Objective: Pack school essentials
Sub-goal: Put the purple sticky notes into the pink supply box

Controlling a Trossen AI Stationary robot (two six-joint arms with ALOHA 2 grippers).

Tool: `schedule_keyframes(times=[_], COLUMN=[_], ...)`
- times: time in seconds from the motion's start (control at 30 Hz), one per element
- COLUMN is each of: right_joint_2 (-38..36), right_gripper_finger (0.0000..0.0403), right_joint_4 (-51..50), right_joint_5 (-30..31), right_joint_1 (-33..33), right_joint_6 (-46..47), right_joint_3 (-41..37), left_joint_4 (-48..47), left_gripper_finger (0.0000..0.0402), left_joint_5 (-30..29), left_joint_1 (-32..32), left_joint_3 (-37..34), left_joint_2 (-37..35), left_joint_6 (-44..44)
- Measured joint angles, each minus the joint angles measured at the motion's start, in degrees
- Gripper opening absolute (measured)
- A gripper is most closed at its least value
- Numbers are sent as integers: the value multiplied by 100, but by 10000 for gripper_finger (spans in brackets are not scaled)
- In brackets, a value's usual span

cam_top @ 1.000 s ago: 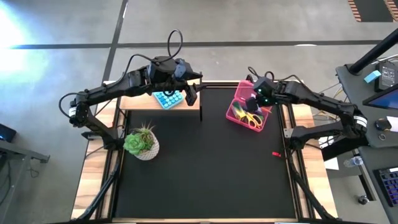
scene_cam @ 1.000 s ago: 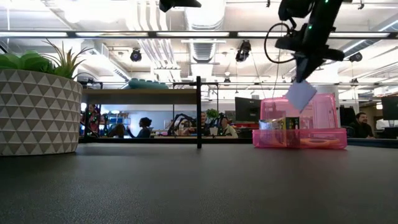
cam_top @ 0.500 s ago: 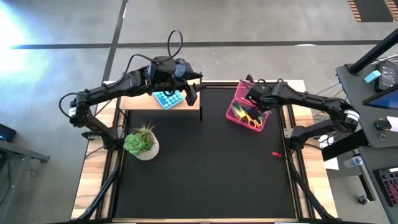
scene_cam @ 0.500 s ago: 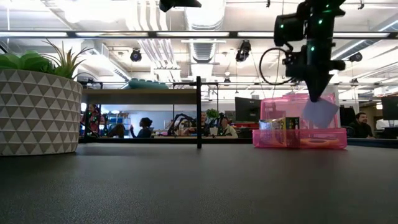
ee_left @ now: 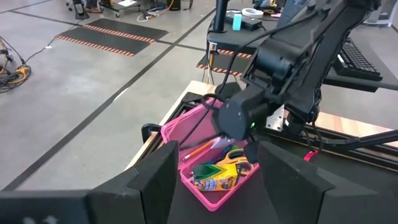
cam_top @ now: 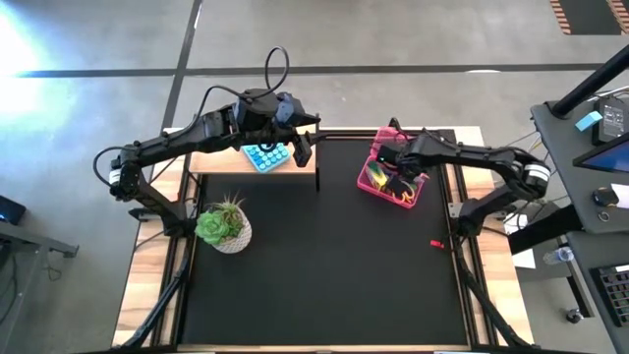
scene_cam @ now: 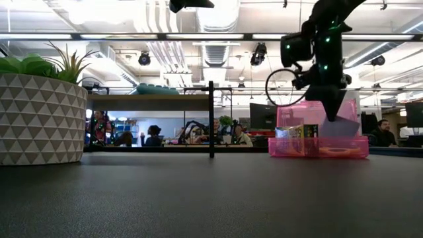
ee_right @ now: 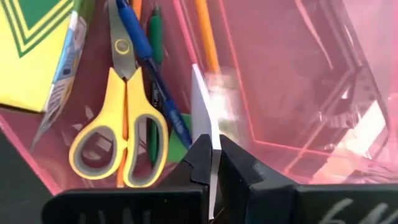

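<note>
The right end effector (ee_right: pixel 213 163), clamped on the lilac note pad (ee_right: pixel 204 106), has dropped from above the pink box (cam_top: pixel 376 147) down into it, beside the scissors (ee_right: pixel 127 127) and pen (ee_right: pixel 152 68). The left end effector (cam_top: pixel 302 149) has not moved, half open and empty over the desk's (cam_top: pixel 324 265) far edge.

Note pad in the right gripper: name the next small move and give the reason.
Probably lower a little more, then open. The right gripper is shut on the note pad, edge-on over the pink case, above the scissors and pens, not yet resting inside.
</note>
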Motion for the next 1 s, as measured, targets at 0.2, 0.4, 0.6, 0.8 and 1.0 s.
schedule_keyframes(times=[0.2,0.4,0.6,0.8,1.0], right_joint_2=[277,300,284,285,290], right_gripper_finger=[11,12,13,13,13], right_joint_4=[95,259,426,489,541], right_joint_5=[-101,-597,-864,-1263,-1520], right_joint_1=[37,139,162,164,162], right_joint_6=[-142,-162,-145,-144,-145], right_joint_3=[2,2,2,2,2], left_joint_4=[0,0,-2,-4,-7], left_gripper_finger=[205,205,205,205,205], left_joint_5=[0,-1,-2,-2,-2], left_joint_1=[0,0,0,0,0], left_joint_3=[0,0,0,0,0], left_joint_2=[0,2,2,2,2], left_joint_6=[0,0,0,0,0])
